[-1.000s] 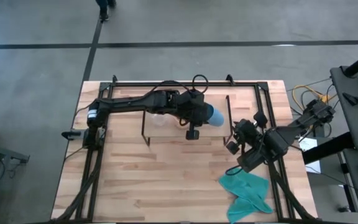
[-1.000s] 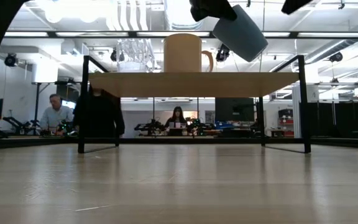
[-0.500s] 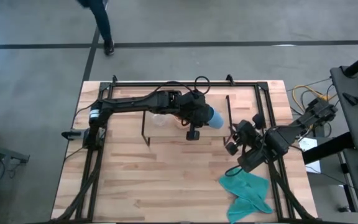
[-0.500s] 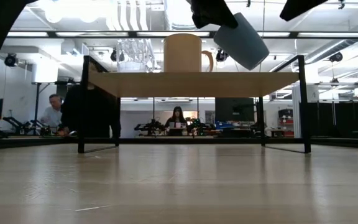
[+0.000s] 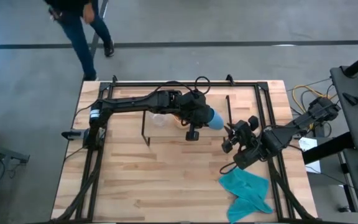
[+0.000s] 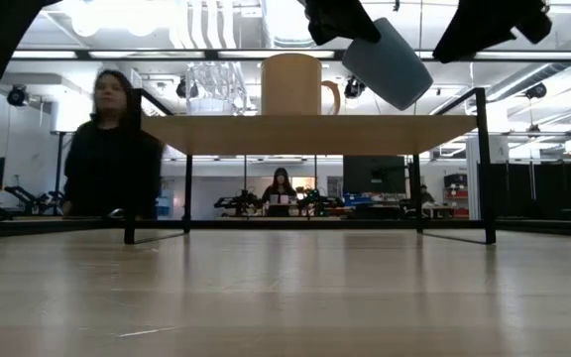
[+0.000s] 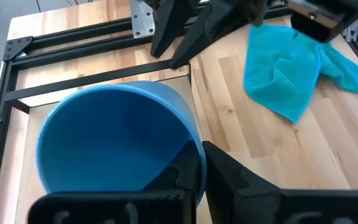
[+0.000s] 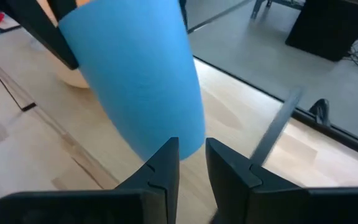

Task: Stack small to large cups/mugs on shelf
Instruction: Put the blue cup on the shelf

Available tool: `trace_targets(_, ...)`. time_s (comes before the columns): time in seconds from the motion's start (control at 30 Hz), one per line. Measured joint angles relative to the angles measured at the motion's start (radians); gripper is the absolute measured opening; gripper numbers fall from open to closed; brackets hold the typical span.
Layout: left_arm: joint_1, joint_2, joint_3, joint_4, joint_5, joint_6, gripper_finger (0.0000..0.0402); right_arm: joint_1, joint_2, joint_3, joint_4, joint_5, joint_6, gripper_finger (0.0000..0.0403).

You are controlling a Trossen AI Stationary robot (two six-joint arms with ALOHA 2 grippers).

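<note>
My left gripper (image 5: 202, 116) holds the small blue cup (image 6: 385, 61) tilted above the right end of the shelf (image 6: 305, 133), a light-wood board on thin black wire legs. The orange mug (image 6: 293, 84) stands on its base in the middle of the board. The tiny clear glass cup (image 6: 211, 89) stands to its left. My right gripper (image 5: 229, 137) hovers just right of the blue cup (image 5: 216, 118) with a narrow gap between its fingers. In the right wrist view the cup's base (image 8: 166, 140) sits just beyond the fingertips (image 8: 191, 149), apart from them. My left gripper (image 7: 202, 152) has the blue cup by its rim wall (image 7: 194, 146), one finger inside the mouth and one outside. The fingers come from the table's left, slanting down. The cup is lifted clear of the shelf, tilted, with its base pointing down and to the right.
A teal cloth (image 5: 248, 193) lies crumpled near the table's right near corner. Black frame rails (image 5: 263, 102) run along the table's edges. A person (image 6: 112, 149) walks past beyond the far edge; others sit farther back in the room.
My right gripper has moved down, closing on the blue cup's base. My left gripper and the cup have shifted only slightly. A person has walked along behind the far edge.
</note>
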Motion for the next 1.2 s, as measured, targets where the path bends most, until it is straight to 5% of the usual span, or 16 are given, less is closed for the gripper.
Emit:
trace_targets(0.3,0.009,0.001,-0.002,-0.003,0.001,0.008,0.0000,-0.053,-0.005,-0.054,0.183,-0.001,-0.136,0.0075)
trace_targets(1.2,0.033,0.004,-0.025,0.004,0.045,0.013,0.0000,-0.155,-0.004,-0.081,0.324,-0.005,-0.269,0.0075)
